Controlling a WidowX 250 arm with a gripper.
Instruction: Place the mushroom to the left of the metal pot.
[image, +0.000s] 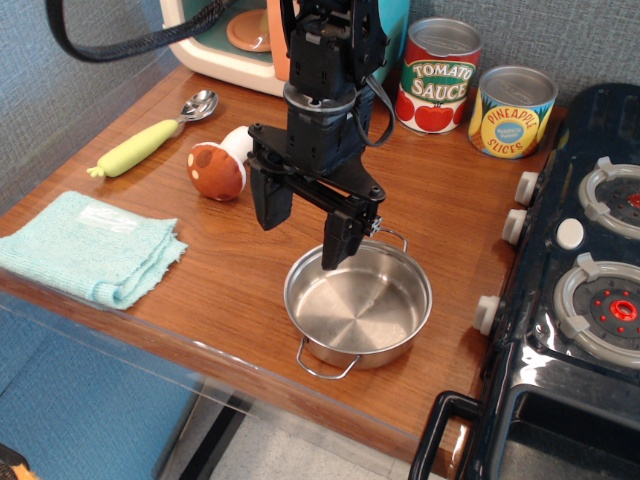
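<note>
**Mushroom lies free, gripper empty above the pot**

The mushroom (222, 165) lies on its side left of the metal pot (358, 305), behind the gripper (306, 228), whose jaws hang spread and empty. Descending, a finger could clip the pot rim or roll the rounded cap away. One mushroom, one pot, two cans (440, 75), one spoon (152, 134), one cloth (88, 246).

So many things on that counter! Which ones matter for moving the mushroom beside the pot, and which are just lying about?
Job: mushroom, metal pot, tool, open and empty.
Lying about: spoon, blue cloth, tomato sauce can, pineapple can, toy stove.
</note>
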